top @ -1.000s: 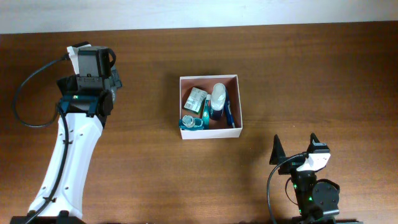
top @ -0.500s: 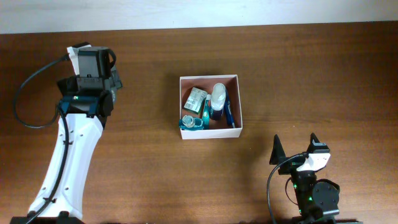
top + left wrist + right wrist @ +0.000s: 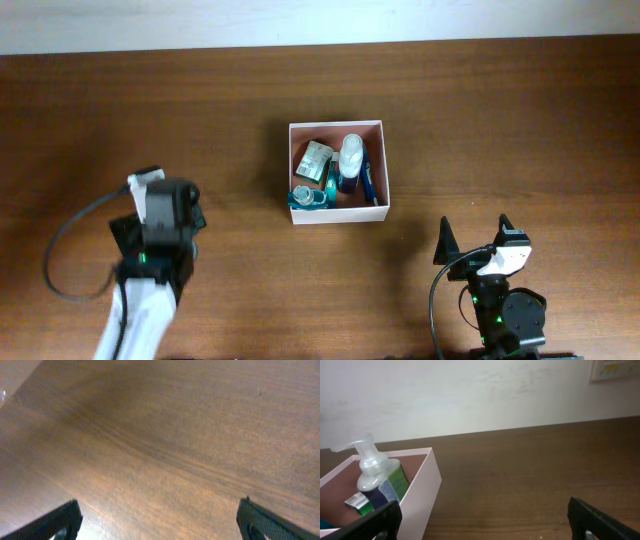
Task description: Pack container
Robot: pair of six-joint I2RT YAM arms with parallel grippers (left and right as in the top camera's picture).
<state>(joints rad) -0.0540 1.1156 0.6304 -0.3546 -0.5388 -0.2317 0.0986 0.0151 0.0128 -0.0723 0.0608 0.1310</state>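
Note:
The container (image 3: 337, 214), a square white box with a reddish-brown inside, stands mid-table. In it lie a white pump bottle (image 3: 350, 160), a teal bottle (image 3: 310, 197), a small packet (image 3: 316, 158) and a thin blue item (image 3: 369, 182). My left arm (image 3: 160, 225) is at the front left, well away from the box. The left gripper (image 3: 160, 522) is open over bare wood, with nothing between its fingers. My right gripper (image 3: 475, 238) stands open at the front right, below the box. In the right wrist view it (image 3: 482, 520) faces the container's wall (image 3: 422, 495) and the pump bottle (image 3: 372, 472).
Brown wooden tabletop (image 3: 520, 120) all around the box. A pale wall (image 3: 480, 395) runs behind the table's far edge. A black cable (image 3: 65, 245) loops out from the left arm.
The left arm has drawn back from the far left of the table toward the front edge. The right arm and the container have not moved.

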